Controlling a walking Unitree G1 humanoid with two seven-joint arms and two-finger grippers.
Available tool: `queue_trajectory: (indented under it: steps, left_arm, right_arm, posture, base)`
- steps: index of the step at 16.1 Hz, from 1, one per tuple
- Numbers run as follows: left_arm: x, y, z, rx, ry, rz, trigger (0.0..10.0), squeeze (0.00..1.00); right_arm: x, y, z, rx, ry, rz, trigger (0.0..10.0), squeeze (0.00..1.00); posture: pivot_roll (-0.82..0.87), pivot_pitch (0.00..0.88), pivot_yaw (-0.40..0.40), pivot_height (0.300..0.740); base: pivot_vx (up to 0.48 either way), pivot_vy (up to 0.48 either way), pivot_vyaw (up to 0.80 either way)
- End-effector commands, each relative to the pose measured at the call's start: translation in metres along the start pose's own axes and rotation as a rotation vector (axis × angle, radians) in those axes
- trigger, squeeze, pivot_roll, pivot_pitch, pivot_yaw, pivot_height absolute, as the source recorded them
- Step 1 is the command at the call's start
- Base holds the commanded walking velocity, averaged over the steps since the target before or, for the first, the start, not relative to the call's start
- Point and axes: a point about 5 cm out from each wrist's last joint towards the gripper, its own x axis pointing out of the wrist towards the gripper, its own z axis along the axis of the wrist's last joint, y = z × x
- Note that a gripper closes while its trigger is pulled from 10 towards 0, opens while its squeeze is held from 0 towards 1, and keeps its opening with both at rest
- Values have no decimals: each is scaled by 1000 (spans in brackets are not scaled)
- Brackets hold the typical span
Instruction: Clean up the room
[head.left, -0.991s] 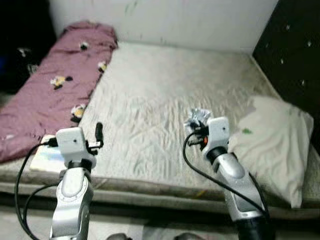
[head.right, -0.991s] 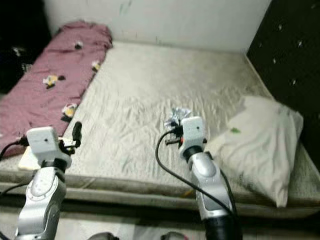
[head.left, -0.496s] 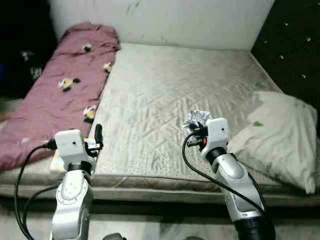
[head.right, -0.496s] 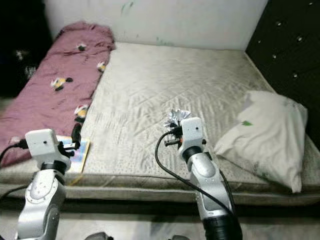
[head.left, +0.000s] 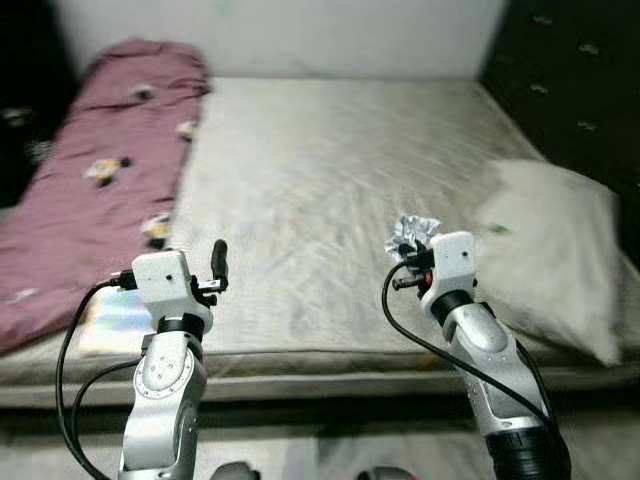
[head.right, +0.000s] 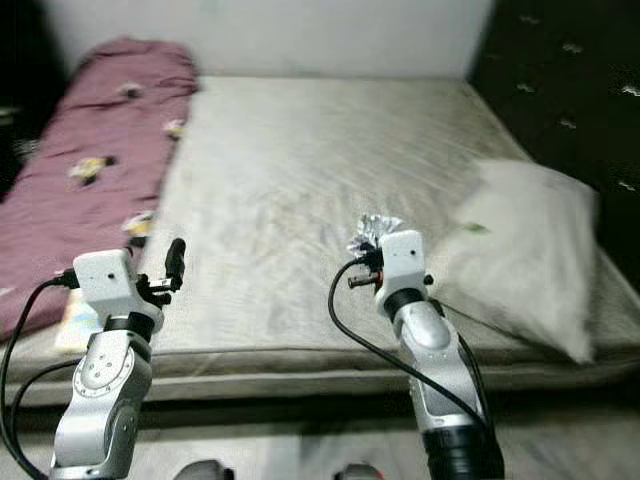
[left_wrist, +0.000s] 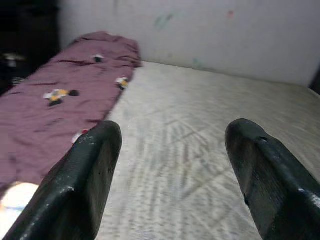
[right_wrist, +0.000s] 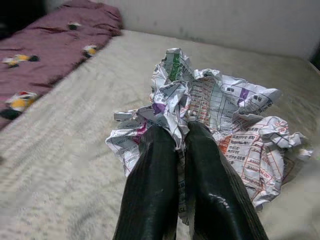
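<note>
A crumpled sheet of printed paper (right_wrist: 210, 107) is pinched in my right gripper (right_wrist: 181, 132), whose two black fingers (right_wrist: 155, 170) are shut on it. From the head, the paper (head.left: 412, 232) shows as a small silvery wad just above the right wrist, over the front part of the mattress (head.left: 330, 160). My left gripper (left_wrist: 172, 150) is open with nothing between its fingers (left_wrist: 85, 175), held over the mattress's front left part. Its raised finger (head.left: 218, 262) stands beside the left wrist camera.
A maroon blanket (head.left: 90, 170) with small patterned patches lies along the bed's left side. A white pillow (head.left: 550, 250) sits at the right against a dark tufted headboard (head.left: 580, 70). A flat colourful book (head.left: 115, 318) lies at the front left corner. A white wall (head.left: 290, 35) is behind.
The camera has shifted and the picture is more blurred. Both arms hold the same pose relative to my body, the right still clamped on the paper.
</note>
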Motion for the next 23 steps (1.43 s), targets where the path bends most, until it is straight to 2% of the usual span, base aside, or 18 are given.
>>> queue_trajectory:
  steps: [1,7,10,14,18,23]
  left_arm:
    - [0,4,-1,1,11,8,10000,0]
    - [3,3,-2,0,12,9,10000,0]
    - [-2,3,-12,-7,40,6,10000,0]
    - [-4,0,-15,-19,53,-12,10000,0]
    - [4,0,-4,-15,-1,-23,10000,0]
    - [6,-5,0,-33,-36,-71,10000,0]
  right_arm:
    - [2,5,-1,9,6,20,10000,0]
    - [2,4,-12,11,48,15,10000,0]
    - [0,4,-18,15,74,6,10000,0]
    - [0,3,-22,25,85,-4,10000,0]
    - [3,3,-17,26,64,-9,10000,0]
    - [7,1,-17,10,64,-2,10000,0]
  posture:
    - [-24,0,-30,740]
    - [-16,0,-53,740]
    - [-26,0,-53,740]
    - [-26,0,-45,740]
    - [-34,0,-33,740]
    - [-36,0,-45,740]
  base:
    - [0,480,0]
    - [0,480,0]
    - [0,435,0]
    - [0,0,0]
    - [0,160,0]
    - [0,0,0]
